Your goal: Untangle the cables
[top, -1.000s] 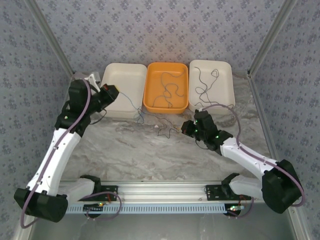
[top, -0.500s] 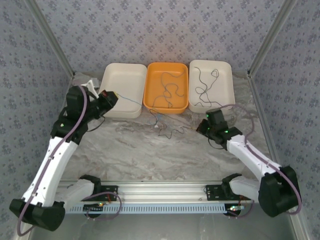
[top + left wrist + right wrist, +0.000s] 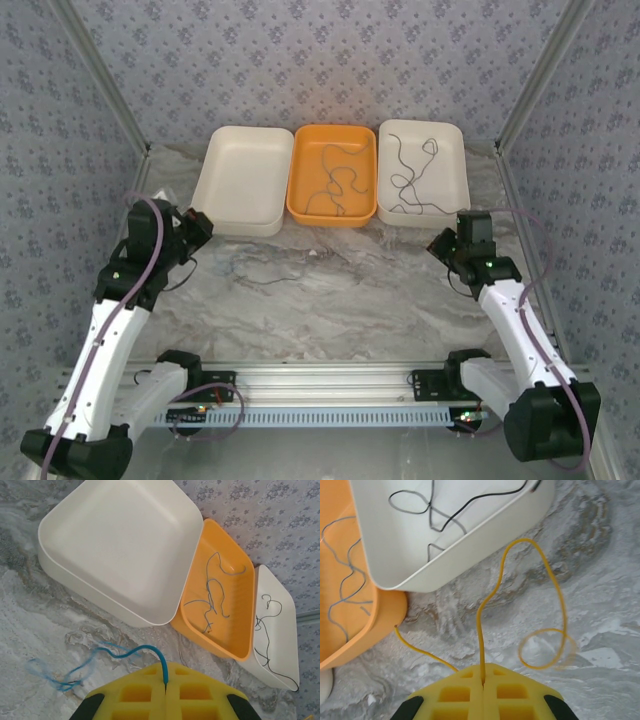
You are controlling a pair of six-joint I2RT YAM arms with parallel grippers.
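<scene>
My left gripper (image 3: pixel 165 665) is shut on one end of a blue cable (image 3: pixel 120 652), which trails in loose curls to the left over the marble table. In the top view the left gripper (image 3: pixel 196 226) sits just in front of the left white tray (image 3: pixel 240 175). My right gripper (image 3: pixel 482 669) is shut on a yellow cable (image 3: pixel 540 575) that loops over the table to its right, with one free end near the orange tray (image 3: pixel 375 615). From above, the right gripper (image 3: pixel 446 246) hangs below the right white tray (image 3: pixel 462 160).
The orange tray (image 3: pixel 332 220) holds a grey-blue cable (image 3: pixel 335 178). A black cable (image 3: pixel 405 180) lies in the right white tray. Nothing lies in the left white tray (image 3: pixel 120 545). Patterned walls close in the back and both sides. A metal rail (image 3: pixel 320 380) runs along the near edge.
Both arms pulled apart from the table's middle: the left gripper went left and nearer, the right gripper went right. The small tangle between them came apart, one strand going with each gripper.
</scene>
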